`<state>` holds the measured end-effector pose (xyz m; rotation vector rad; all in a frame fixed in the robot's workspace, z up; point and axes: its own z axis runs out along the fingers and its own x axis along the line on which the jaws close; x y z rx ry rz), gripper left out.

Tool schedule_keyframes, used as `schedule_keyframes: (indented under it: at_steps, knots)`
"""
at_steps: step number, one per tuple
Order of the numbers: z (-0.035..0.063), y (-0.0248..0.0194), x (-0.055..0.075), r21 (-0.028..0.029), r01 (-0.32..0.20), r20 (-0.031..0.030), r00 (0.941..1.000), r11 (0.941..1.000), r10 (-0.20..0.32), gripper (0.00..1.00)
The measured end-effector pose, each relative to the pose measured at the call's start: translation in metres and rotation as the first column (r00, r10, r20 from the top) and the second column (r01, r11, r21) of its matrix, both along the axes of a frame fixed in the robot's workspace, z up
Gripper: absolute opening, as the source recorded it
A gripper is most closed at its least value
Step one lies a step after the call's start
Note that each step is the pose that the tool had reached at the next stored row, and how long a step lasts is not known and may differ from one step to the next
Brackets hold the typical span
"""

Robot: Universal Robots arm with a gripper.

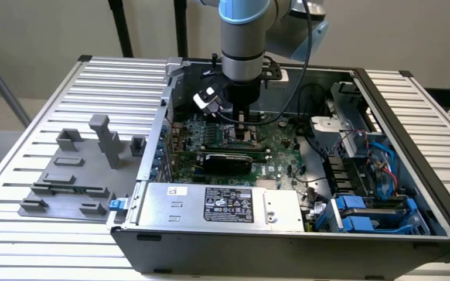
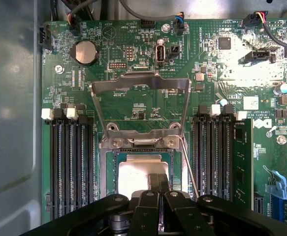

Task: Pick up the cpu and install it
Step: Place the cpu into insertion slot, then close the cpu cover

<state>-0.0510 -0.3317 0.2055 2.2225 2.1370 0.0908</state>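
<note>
Wrist view shows the end effector [image 2: 159, 179], fingers drawn narrow, over the cpu [image 2: 135, 179] lying in the socket [image 2: 110, 169]; sideways drag would probably misalign it, bending contacts.

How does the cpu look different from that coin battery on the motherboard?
The cpu is square; the coin battery is round. The cpu lies within the socket, partly hidden by the gripper; the battery sits uncovered near the board's edge. Both are silvery and flat on the motherboard.
</note>
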Motion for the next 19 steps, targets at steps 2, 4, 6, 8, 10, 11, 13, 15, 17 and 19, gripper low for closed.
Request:
schedule_keyframes:
  at_steps: [2, 4, 6, 8, 10, 11, 13, 15, 17, 19]
  knots:
    - [0.0042, -0.0003, 0.000, -0.0013, 0.000, -0.0009, 1.0000, 1.0000, 0.000, 0.11]
    - [0.0084, -0.0003, 0.000, -0.0014, 0.000, -0.0010, 1.0000, 1.0000, 0.000, 0.11]
    - [0.0125, -0.0003, 0.000, -0.0014, 0.000, -0.0011, 1.0000, 1.0000, 0.000, 0.11]
    - [0.0135, -0.0002, 0.000, -0.0014, 0.000, -0.0010, 1.0000, 1.0000, 0.000, 0.11]
    - [0.0136, -0.0003, 0.000, -0.0014, 0.000, -0.0011, 1.0000, 1.0000, 0.000, 0.11]
    - [0.0136, -0.0003, 0.000, -0.0013, 0.000, -0.0011, 1.0000, 1.0000, 0.000, 0.11]
    - [0.0136, -0.0003, 0.000, -0.0013, 0.000, -0.0011, 1.0000, 1.0000, 0.000, 0.11]
    - [0.0136, -0.0003, 0.000, -0.0014, 0.000, -0.0011, 1.0000, 1.0000, 0.000, 0.11]
    - [0.0136, -0.0003, 0.000, -0.0013, 0.000, -0.0011, 1.0000, 1.0000, 0.000, 0.11]
    - [0.0136, -0.0003, 0.000, -0.0014, 0.000, -0.0011, 1.0000, 1.0000, 0.000, 0.11]
